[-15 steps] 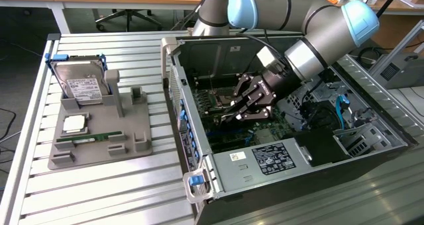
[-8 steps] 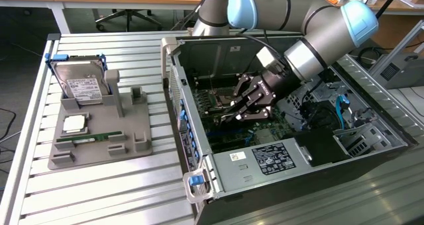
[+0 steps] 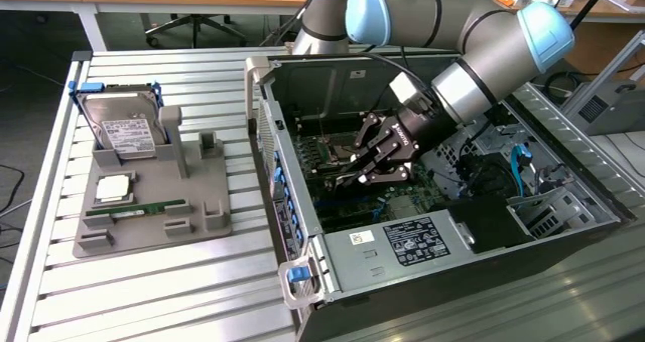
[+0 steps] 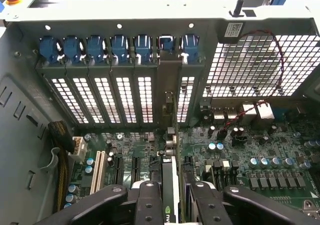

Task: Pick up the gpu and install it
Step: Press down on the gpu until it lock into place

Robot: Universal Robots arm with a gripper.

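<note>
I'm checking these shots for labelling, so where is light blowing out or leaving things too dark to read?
Wrist view: backlight glares white through the case's rear vent grille and slot covers; the motherboard stays readable. Exterior view: the slatted table is evenly lit, while the case interior beneath the gripper falls into deep shadow.
</note>
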